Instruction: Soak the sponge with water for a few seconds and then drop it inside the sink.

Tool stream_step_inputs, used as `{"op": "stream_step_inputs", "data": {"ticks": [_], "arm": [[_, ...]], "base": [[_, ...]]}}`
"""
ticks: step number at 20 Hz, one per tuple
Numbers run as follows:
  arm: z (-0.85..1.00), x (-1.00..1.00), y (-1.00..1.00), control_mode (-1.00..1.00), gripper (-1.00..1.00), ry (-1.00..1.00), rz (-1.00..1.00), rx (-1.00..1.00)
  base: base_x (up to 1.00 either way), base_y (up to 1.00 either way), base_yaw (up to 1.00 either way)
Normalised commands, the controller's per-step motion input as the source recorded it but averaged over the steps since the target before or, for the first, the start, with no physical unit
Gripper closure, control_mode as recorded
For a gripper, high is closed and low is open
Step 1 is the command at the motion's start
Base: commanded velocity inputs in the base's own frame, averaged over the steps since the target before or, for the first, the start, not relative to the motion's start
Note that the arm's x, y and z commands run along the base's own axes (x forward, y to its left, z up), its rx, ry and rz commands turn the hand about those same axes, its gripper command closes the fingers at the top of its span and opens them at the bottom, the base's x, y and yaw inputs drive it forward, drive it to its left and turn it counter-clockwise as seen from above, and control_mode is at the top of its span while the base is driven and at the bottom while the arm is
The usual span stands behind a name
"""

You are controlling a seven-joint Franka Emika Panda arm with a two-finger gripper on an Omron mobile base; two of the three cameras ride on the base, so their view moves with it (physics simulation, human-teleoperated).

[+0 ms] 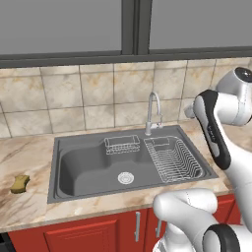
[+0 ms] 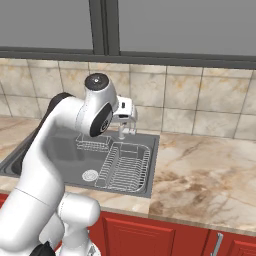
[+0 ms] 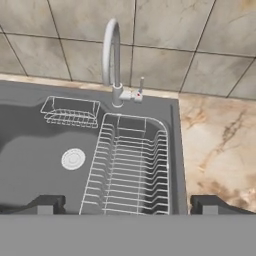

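Jaws spread wide, nothing between them — the gripper hangs over the sink, above the wire dish rack on its right side; the faucet stands at the sink's back rim, a small wire basket to its left, the drain below; the sponge sits on the counter left of the sink — well apart.

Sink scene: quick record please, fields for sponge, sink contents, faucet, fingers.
sponge: on the counter left of the sink, untouched
sink contents: dish rack on the right side, small wire basket at the back, drain bare
faucet: behind the basin, no water running
fingers: wide open, holding nothing, above the rack
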Motion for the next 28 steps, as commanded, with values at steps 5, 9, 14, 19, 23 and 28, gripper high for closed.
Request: {"op": "stream_step_inputs", "data": {"ticks": [5,9,14,19,23,28], "arm": [[0.0,0.02,-0.19,-1.0,-1.0,-0.03,0.0,0.0],[0.0,0.11,-0.22,-1.0,-1.0,-0.04,0.0,0.0],[0.0,0.08,0.0,-1.0,-1.0,-0.06,0.0,0.0],[0.0,0.27,0.0,-1.0,-1.0,-0.12,0.0,-0.01],[0.0,0.23,0.0,-1.0,-1.0,-0.12,0.0,0.0],[-0.08,0.08,0.0,-1.0,-1.0,-0.2,0.0,0.0]], "base": [[0.0,0.0,0.0],[0.0,0.0,0.0],[0.0,0.0,0.0],[0.0,0.0,0.0],[0.0,0.0,0.0],[0.0,0.0,0.0]]}}
